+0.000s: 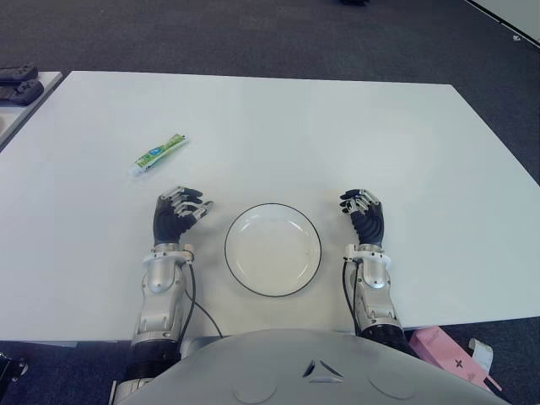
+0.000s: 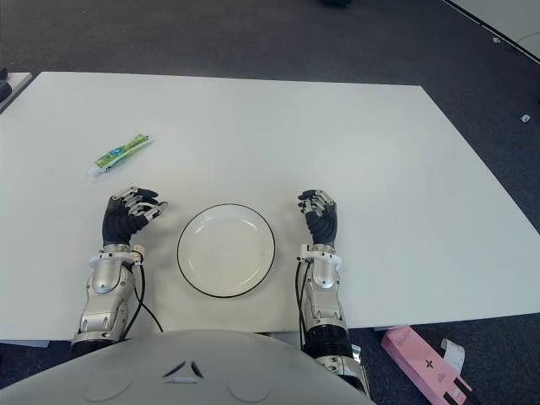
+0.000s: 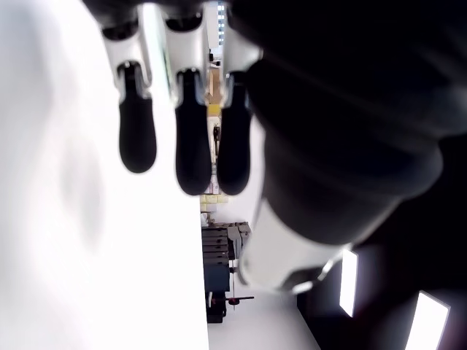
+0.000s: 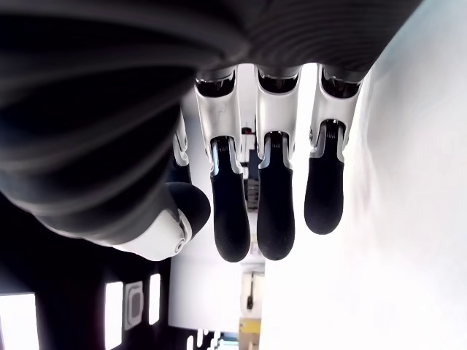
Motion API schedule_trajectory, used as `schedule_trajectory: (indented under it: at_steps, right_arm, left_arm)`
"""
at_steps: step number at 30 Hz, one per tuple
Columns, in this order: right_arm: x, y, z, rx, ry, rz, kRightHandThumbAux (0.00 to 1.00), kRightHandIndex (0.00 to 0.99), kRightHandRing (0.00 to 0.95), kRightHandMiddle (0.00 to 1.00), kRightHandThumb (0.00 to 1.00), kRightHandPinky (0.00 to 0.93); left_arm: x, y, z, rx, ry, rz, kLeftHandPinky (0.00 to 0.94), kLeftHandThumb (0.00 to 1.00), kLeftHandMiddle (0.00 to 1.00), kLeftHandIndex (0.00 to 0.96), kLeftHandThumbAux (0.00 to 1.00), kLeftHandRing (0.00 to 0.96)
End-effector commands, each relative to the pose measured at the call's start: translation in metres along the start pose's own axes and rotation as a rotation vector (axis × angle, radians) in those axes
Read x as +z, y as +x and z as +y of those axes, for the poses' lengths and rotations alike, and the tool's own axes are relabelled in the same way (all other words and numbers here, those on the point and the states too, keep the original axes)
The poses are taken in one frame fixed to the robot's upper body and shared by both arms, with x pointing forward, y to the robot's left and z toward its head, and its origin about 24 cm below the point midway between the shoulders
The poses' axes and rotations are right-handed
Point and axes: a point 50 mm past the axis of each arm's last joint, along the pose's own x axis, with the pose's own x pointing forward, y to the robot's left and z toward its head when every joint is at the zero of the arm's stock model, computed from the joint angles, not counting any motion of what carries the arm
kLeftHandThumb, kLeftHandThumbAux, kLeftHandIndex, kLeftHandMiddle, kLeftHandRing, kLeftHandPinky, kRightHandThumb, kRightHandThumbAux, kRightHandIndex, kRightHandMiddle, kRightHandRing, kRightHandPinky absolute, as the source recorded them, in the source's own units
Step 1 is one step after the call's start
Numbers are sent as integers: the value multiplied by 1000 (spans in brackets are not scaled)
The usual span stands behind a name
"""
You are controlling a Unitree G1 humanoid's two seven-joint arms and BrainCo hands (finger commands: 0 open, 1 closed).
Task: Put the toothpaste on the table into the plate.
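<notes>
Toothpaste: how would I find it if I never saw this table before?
Start at the big white table and find the round white plate with a dark rim near the robot. Look past the left hand, farther out and to the left. The toothpaste is the small green-and-white tube lying flat, alone.

You're looking at an office or lab space: a broad white counter (image 1: 337, 126) stands on dark grey carpet (image 1: 253, 34). Game-style controllers (image 1: 17, 82) sit on a neighbouring surface at the far left, and a pink box (image 2: 422, 361) lies on the floor near the robot's right side.
</notes>
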Motion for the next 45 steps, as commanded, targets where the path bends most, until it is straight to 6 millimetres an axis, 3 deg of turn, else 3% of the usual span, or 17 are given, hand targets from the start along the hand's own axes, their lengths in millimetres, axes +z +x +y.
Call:
schedule_trajectory:
  at_steps: [1, 6, 11, 18, 25, 29, 33, 36, 38, 41, 45]
  right_arm:
    - [0, 0, 1, -2, 10, 7, 728, 430, 505, 500, 707, 502]
    - [0, 0, 1, -1, 8, 9, 728, 429, 503, 499, 706, 500]
    - [0, 1, 2, 0, 2, 9, 728, 429, 507, 500, 706, 506]
    - [0, 2, 3, 5, 8, 11, 728, 430, 505, 501, 707, 505]
    - [-1, 3, 3, 10, 15, 7, 728, 431, 504, 501, 708, 507]
    - [-1, 3, 3, 9, 21, 8, 728, 431, 506, 501, 708, 510]
    - [-1, 4, 3, 7, 27, 9, 728, 431, 506, 501, 709, 511]
    - [-1, 4, 3, 5, 30, 8, 728, 431, 506, 501, 708, 509]
    - [-1, 4, 2, 4, 29, 6, 728, 431, 505, 501, 708, 504]
    - [-1, 4, 2, 2, 23, 5, 728, 431, 502, 500, 707, 502]
    - [-2, 4, 1, 1, 16, 6, 729, 431, 501, 499, 706, 500]
  left_arm:
    - [3, -1, 0, -3, 60, -36, 536, 94, 489, 541, 998, 525]
    - [10, 3, 6, 7, 234, -113, 530, 12, 511, 542, 995, 540]
    - [21, 10, 14, 51, 489, -214, 528, 1, 524, 540, 980, 551]
    - [39, 19, 17, 114, 705, -308, 562, 0, 549, 551, 979, 578]
    - [55, 37, 22, 171, 876, -374, 603, 0, 591, 562, 996, 614]
    - [63, 51, 30, 180, 961, -393, 632, 0, 665, 568, 998, 670]
    - [72, 65, 39, 185, 1069, -398, 596, 0, 640, 561, 992, 638]
    - [75, 72, 43, 172, 1155, -363, 537, 21, 561, 502, 850, 569]
    - [75, 78, 45, 160, 1196, -327, 503, 118, 488, 437, 699, 515]
    - [69, 93, 51, 140, 1240, -257, 483, 226, 410, 342, 562, 459]
    - [61, 112, 59, 111, 1285, -169, 495, 297, 337, 261, 471, 418]
